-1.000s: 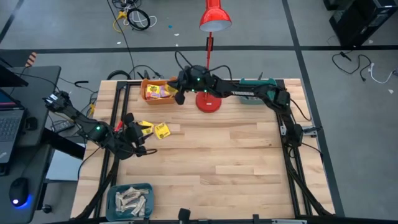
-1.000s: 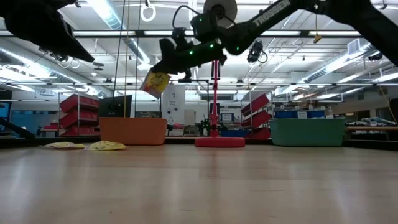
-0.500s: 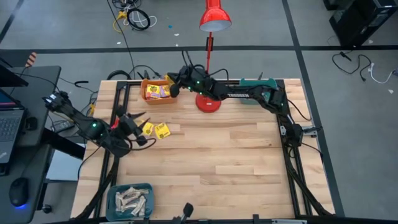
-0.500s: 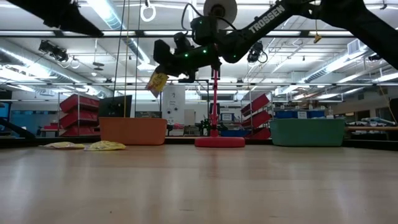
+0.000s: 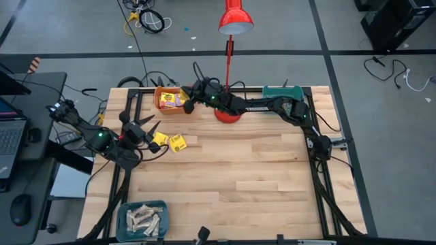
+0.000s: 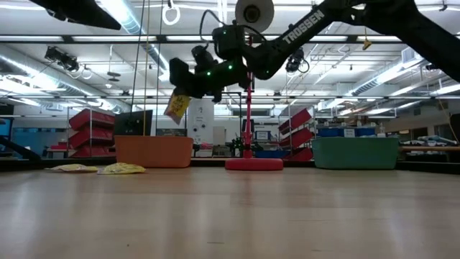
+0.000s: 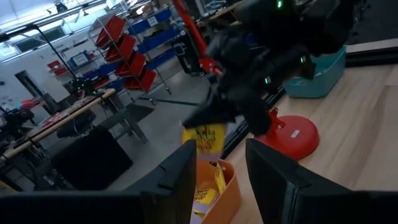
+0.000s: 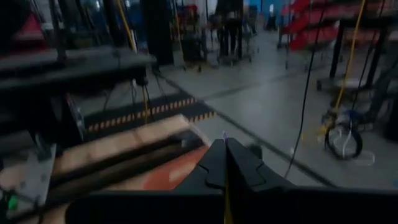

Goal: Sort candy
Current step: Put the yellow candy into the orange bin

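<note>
Right claw (image 6: 180, 92) pinches a yellow candy packet (image 6: 176, 106) above the orange bin (image 5: 172, 99), which already holds several. Left claw (image 5: 151, 131) stands part open; two packets (image 5: 170, 141) beside it remain unsorted.

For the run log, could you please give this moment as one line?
right pincer: shut on yellow packet, above orange bin | left pincer: open, empty | two packets on table

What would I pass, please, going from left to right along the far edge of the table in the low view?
Two yellow packets lying on the table → orange bin, with the right gripper holding a yellow packet above it → red lamp base → teal bin.
</note>
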Action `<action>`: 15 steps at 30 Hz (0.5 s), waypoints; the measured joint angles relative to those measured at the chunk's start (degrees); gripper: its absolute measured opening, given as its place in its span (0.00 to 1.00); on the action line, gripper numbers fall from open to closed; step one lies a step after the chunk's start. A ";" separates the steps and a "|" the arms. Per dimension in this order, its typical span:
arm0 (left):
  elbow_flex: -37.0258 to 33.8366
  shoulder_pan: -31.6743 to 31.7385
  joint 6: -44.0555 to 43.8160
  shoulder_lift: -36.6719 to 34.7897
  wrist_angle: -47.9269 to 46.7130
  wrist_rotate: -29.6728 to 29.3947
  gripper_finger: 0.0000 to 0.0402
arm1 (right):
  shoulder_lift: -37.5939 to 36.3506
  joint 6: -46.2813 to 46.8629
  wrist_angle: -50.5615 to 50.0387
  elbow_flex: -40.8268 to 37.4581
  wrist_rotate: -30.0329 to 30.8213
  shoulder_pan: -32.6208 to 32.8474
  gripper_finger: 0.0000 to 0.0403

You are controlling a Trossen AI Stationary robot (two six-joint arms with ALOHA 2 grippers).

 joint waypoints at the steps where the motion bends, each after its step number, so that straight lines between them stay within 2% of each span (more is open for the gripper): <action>1: -0.02 0.00 0.00 0.03 0.08 0.13 0.35 | 0.20 0.51 -0.61 -0.07 0.00 0.02 0.00; 8: 0.00 0.00 0.20 0.03 0.30 0.52 0.35 | 3.72 5.70 1.94 0.07 -0.04 -0.39 0.00; 15: 0.00 0.00 0.24 0.02 0.27 0.93 0.35 | 3.87 7.31 0.86 0.07 0.11 -1.34 0.00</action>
